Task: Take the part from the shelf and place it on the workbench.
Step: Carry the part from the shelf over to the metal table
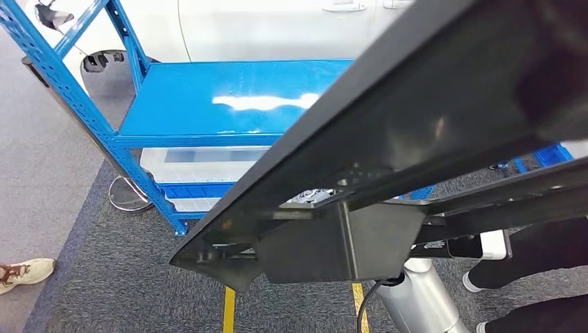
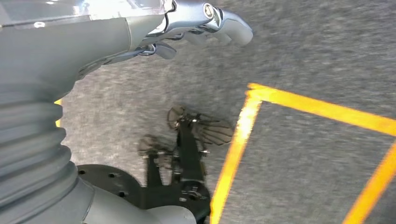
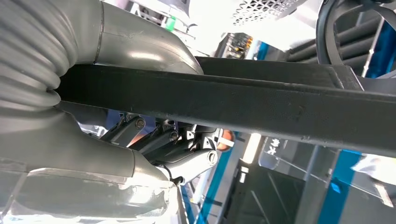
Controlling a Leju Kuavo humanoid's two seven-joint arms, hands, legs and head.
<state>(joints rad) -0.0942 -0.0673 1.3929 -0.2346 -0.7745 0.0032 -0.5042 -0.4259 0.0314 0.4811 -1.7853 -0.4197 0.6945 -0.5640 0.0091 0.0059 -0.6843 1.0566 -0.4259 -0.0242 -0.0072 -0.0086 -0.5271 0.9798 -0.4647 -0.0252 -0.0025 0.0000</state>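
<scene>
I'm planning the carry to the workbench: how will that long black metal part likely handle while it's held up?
The black metal part looks stiff: straight bars and a bolted bracket, so it probably won't flex. It is long and reaches well past the right robot hand, so it may swing or tip. Its smooth painted bar could slip.

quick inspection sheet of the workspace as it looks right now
surface: blue shelf, top level bare and glossy; workbench not seen
job's things: long black metal part lifted off the shelf, crossing the head view
clutter: clear bins on the lower shelf levels
hands: right hand wraps the part's bar; left hand hangs over the carpet holding nothing, fingers curled
cables: black cable beside the silver arm
surroundings: grey carpet with yellow floor lines, white car behind the shelf, a person's shoe at left
</scene>
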